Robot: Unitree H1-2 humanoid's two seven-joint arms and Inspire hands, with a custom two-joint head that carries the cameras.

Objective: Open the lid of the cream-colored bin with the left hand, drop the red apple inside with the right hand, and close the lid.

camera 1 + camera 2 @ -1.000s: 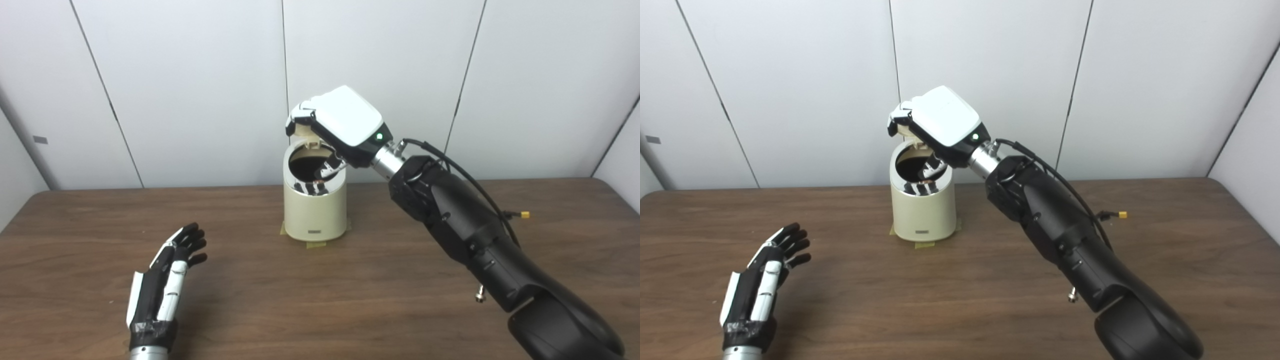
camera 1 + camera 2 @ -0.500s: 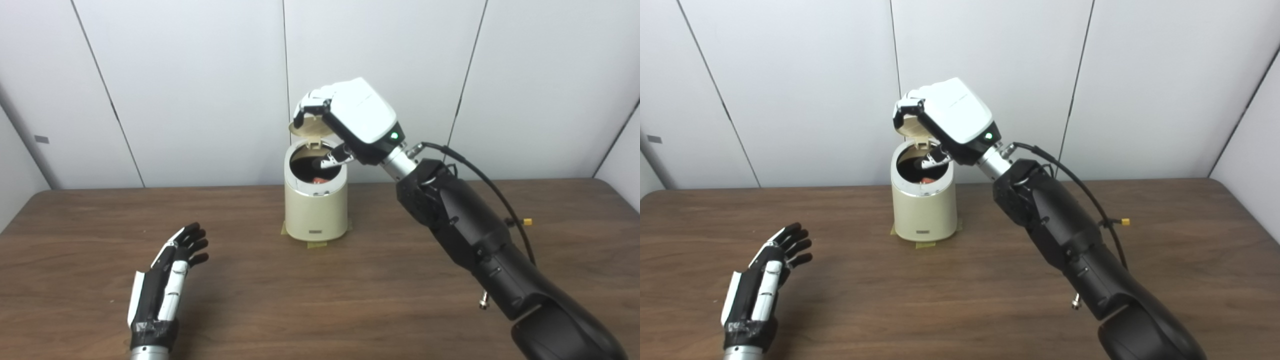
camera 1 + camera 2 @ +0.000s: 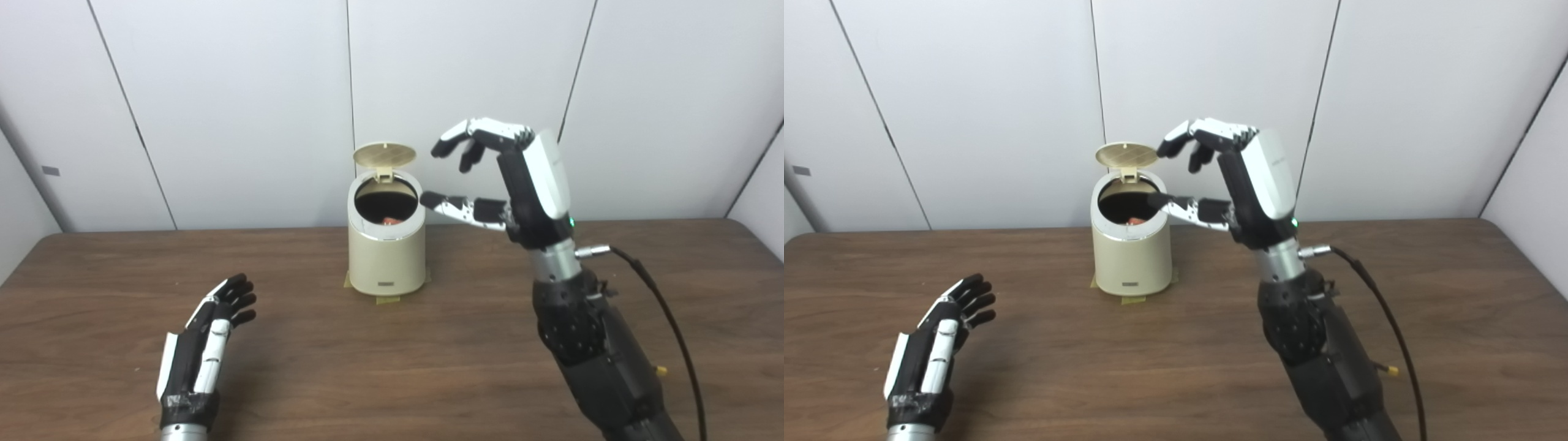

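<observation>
The left robot hand (image 3: 205, 343) lies low over the desk (image 3: 392, 361) at about eight o'clock, palm turned inward, fingers apart and slightly curled, holding nothing. At about three o'clock from the bin, the right robot hand (image 3: 517, 177) stands raised on an upright forearm, fingers apart and arched toward the bin, thumb reaching toward its rim, empty. The desk is dark brown wood grain; behind it stand plain white wall panels (image 3: 245, 92) with thin dark seams. At twelve o'clock on the desk stands the cream-colored bin (image 3: 386, 257), its round lid (image 3: 384, 155) tipped up at the back. Inside the dark opening, a bit of the red apple (image 3: 388, 219) shows.
</observation>
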